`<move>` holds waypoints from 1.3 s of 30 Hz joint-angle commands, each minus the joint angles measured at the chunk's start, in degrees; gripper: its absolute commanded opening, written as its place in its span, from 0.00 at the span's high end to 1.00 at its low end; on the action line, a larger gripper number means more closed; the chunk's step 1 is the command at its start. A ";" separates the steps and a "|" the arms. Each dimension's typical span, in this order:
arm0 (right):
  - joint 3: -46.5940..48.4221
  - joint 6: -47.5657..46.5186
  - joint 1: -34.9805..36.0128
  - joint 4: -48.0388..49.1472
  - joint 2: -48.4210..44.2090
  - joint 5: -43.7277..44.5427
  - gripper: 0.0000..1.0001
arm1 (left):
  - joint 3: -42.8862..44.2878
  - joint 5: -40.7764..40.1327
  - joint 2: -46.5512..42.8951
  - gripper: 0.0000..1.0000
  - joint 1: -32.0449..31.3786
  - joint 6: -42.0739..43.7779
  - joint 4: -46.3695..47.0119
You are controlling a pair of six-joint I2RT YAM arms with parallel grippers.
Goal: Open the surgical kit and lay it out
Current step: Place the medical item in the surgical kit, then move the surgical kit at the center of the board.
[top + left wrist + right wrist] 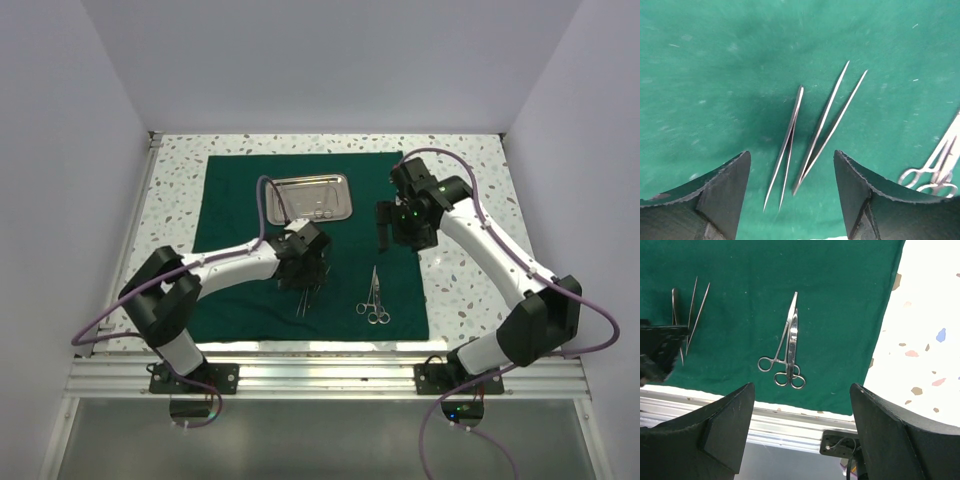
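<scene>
Left gripper (791,159): fingers wide apart and holding nothing, with two pairs of tweezers (803,177) lying side by side on the green cloth (715,75) between them, clear of both fingers. Right gripper (802,388): fingers likewise wide and empty, poised above the ring-handled scissors (787,347), which lie on the cloth to the right of the tweezers. Steel tray (313,197) sits on the far part of the cloth, which is spread flat on the speckled table (470,170)

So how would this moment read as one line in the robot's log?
cloth: spread | tray: on cloth | tweezers: on cloth under left gripper, open | scissors: on cloth | right gripper: open, empty
</scene>
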 commanded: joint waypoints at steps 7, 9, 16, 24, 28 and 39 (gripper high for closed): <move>-1.46 -1.36 -0.14 1.37 -2.88 1.17 0.19 | 5.83 -10.13 -13.14 0.30 0.15 -0.63 -15.92; -1.37 -1.45 -0.14 1.72 -2.79 1.16 0.19 | 3.72 -10.57 -14.46 0.37 0.41 -1.33 -17.24; 0.47 -1.63 -0.22 1.81 -1.56 1.34 0.19 | -9.63 -9.08 -23.77 0.70 0.94 -7.73 -21.81; 1.27 -1.80 -0.14 2.60 0.63 0.11 0.19 | -15.10 -8.65 -21.68 0.80 3.84 -5.74 -17.89; 2.49 -1.54 -0.14 2.95 2.12 -0.68 0.19 | -17.64 -6.10 -17.12 0.80 5.60 -3.36 -14.79; 12.95 -0.75 -0.31 3.92 11.09 -1.30 0.19 | -18.89 3.75 -16.67 0.75 5.95 -0.81 -19.52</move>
